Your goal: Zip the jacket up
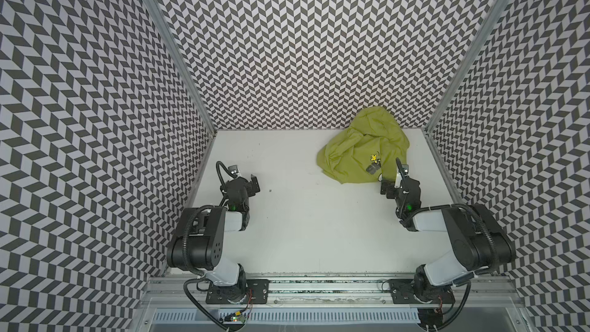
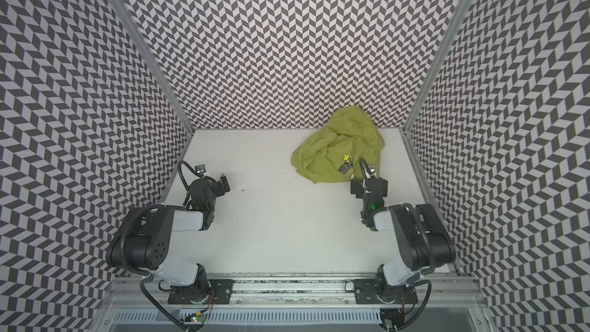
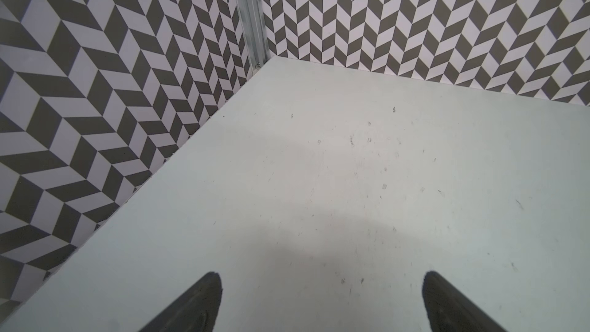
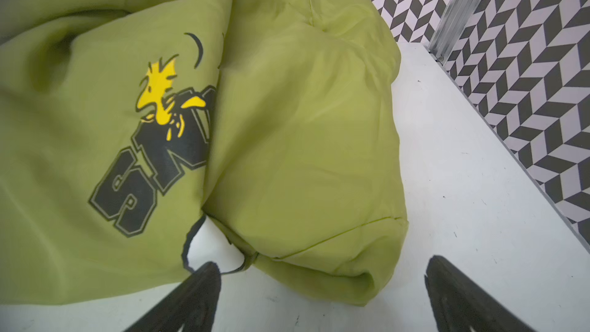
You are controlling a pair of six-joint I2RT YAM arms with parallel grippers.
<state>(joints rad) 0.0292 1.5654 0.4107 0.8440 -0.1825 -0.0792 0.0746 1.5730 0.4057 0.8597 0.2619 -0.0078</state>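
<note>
A crumpled green jacket (image 2: 322, 154) is lying on the white desk (image 2: 287, 225) toward one o'clock, its far end leaning up against the zigzag-patterned back wall (image 2: 287, 43). A yellow and black emblem (image 2: 346, 158) is facing up near the jacket's five o'clock edge. The right pincer (image 2: 367, 183) is hanging right at that edge, jaws standing apart, pointing toward twelve o'clock; whether it is touching the cloth is not showing. The left pincer (image 2: 224, 183) is sitting well apart at the desk's nine o'clock side, pointing toward twelve o'clock over bare desk.
</note>
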